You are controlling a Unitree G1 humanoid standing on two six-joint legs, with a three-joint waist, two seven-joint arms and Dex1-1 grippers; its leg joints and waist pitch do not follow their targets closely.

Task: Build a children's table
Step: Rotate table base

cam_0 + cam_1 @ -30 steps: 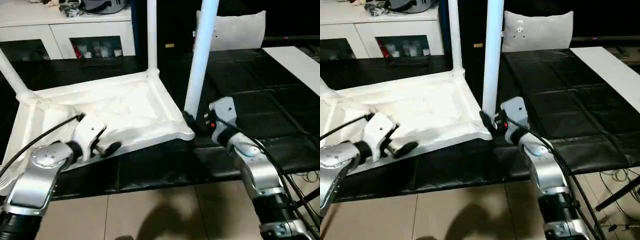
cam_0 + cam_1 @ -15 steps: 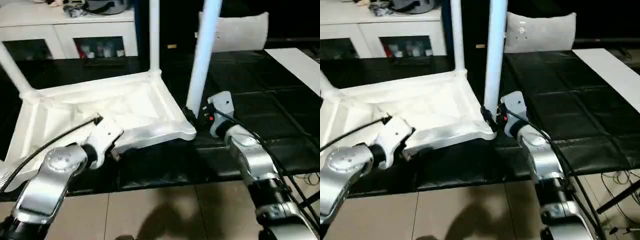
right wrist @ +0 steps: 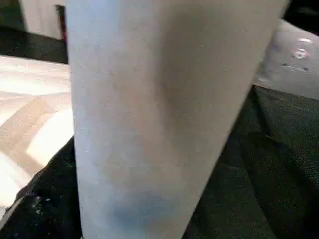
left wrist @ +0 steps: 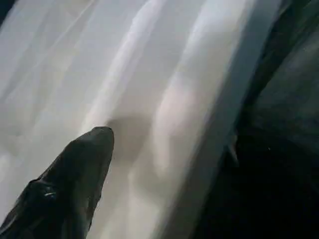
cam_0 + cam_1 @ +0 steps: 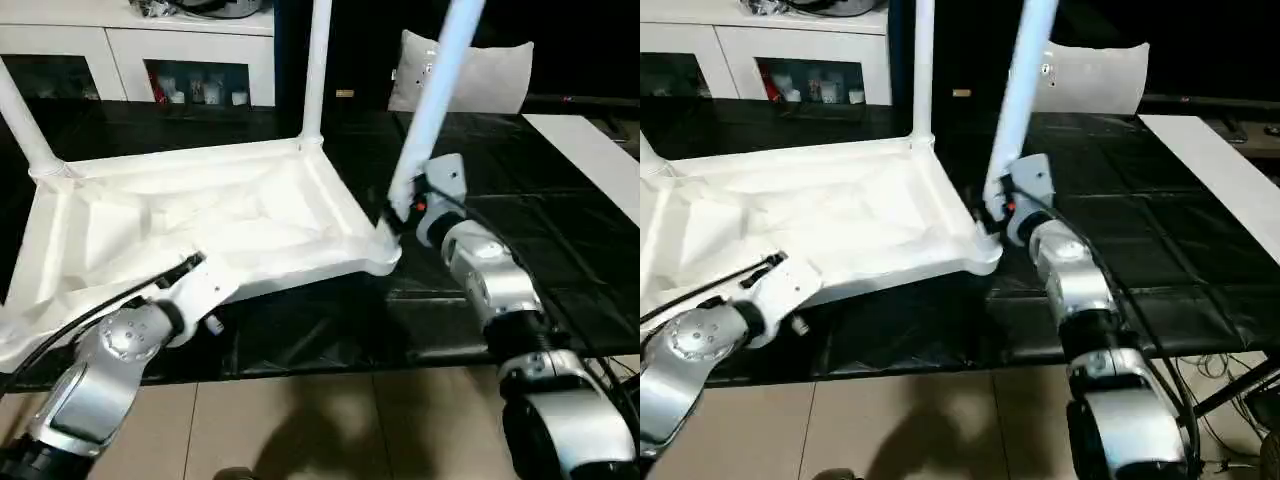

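The children's table lies upside down on the black mat, its white top (image 5: 200, 215) showing the ribbed underside. One leg (image 5: 318, 70) stands in the far right corner socket and another (image 5: 22, 125) in the far left one. A third leg (image 5: 437, 105) leans to the right over the near right corner (image 5: 380, 255). My right gripper (image 5: 393, 215) is closed around that leg's base, and the leg (image 3: 149, 119) looms close in the right wrist view. My left gripper (image 5: 212, 297) is open at the top's near rim, one black finger (image 4: 94, 149) lying over the white plastic.
A white cabinet with glass doors (image 5: 140, 60) runs along the back. Behind the leaning leg sits a pale grey cushion (image 5: 490, 75). A white board (image 5: 590, 140) lies at the far right on the black mat (image 5: 560, 250). Tiled floor (image 5: 300, 420) is in front.
The leg in my right gripper has tipped a little further to the right. My left gripper has moved down over the top's near rim. The camera has also shifted.
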